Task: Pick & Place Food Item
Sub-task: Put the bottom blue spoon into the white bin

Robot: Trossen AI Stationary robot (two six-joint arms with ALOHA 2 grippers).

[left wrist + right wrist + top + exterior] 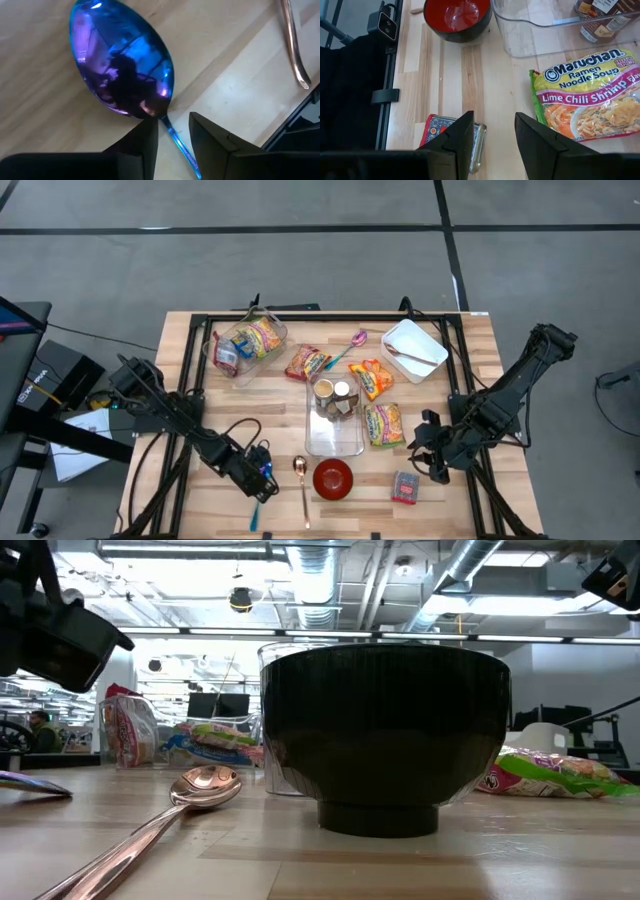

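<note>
The left end effector [172,137] straddles the thin handle of the iridescent blue-purple metal spoon [120,65] at the counter's near edge, fingers narrowed around it, contact unclear. The neck is slim (and glossy), so it could slip or pivot out if the fingers close off-centre. Just beyond lie a copper spoon [301,480] and red-lined black bowl [333,477]. The right end effector [492,137] hovers part-open, empty, above a small patterned packet [452,135] beside the Maruchan ramen packet [587,95]. Pale wooden counter [190,510]; grey floor beyond
</note>
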